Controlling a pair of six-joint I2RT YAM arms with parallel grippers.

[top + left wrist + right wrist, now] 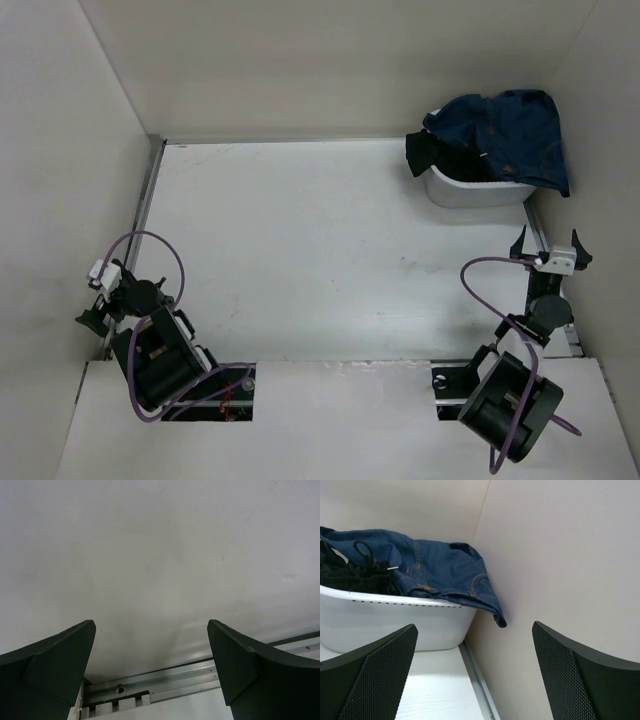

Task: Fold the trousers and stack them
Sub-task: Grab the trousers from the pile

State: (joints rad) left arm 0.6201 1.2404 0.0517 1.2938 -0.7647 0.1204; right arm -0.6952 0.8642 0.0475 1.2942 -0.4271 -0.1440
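Note:
The dark navy jeans (515, 135) lie heaped in a white basket (470, 190) at the table's far right corner, spilling over its right rim; they also show in the right wrist view (440, 570), with orange-brown stitching. A black garment (440, 152) lies in the basket beside them. My left gripper (93, 300) is open and empty at the near left, by the left wall, and its view (151, 645) shows only wall and rail. My right gripper (550, 240) is open and empty by the right wall, short of the basket, as its own view (475, 650) shows.
White walls close in the table on the left, back and right. Metal rails (150, 195) run along the left and right edges. A white shelf (340, 420) covers the near edge between the arm bases.

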